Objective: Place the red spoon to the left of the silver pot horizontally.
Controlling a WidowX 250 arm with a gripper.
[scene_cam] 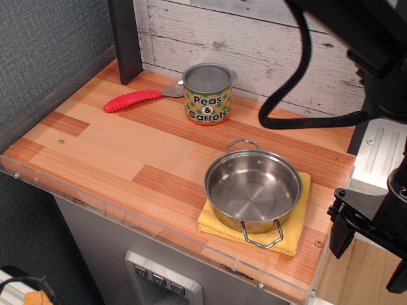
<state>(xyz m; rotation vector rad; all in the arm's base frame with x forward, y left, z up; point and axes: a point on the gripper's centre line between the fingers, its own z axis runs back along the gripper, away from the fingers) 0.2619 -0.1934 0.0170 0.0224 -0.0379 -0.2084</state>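
A wooden counter (127,152) of striped light and reddish planks is seen from above and in front, edged along its near side by a clear plastic strip and backed by a whitewashed plank wall (254,38). A grey textured panel (44,51) is set along the left side, and a dark upright post (126,38) rises at the back left corner. The upper right of the frame is taken up by the black body of the robot arm (356,32), from which a thick black cable (299,76) is looped down over the back of the counter. The gripper (362,232) is seen low at the right edge, off the counter and well apart from every object; its claw is open, with its fingers set wide apart.

At the front right, a folded yellow cloth (299,235) is laid flat, and the silver pot (253,189) is set upon it with nothing inside, one wire loop handle pointed to the back and the other to the front. At the back centre, a "Peas & Carrots" can (207,95) is stood upright with its grey top uppermost. The red spoon (133,100) is found just beside the can on its left, lying nearly level on the wood, its red handle stretched leftward and its metal bowl turned toward the can, partly hidden behind it. The spoon is kept well apart from the pot, with open wood between the two.
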